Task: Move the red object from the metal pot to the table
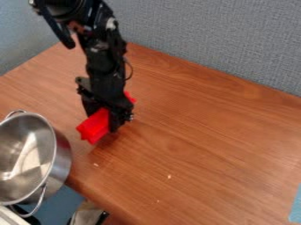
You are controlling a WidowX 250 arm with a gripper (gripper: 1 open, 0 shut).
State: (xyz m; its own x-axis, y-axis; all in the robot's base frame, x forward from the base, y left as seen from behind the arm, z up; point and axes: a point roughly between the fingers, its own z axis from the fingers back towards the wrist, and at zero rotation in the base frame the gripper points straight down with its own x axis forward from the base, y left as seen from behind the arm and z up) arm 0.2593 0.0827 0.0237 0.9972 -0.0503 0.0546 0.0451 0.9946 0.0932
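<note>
Gripper (104,117) clamps red object (95,128); table (200,141) below

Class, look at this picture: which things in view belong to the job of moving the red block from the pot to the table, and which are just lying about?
Part of the job:
- red block, held in the hand
- metal pot
- table

Just lying about:
- unclear items below the table's front edge, too small to identify

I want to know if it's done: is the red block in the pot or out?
Out. The red object is over the table, between the gripper's jaws, right of the metal pot, which looks empty.
</note>
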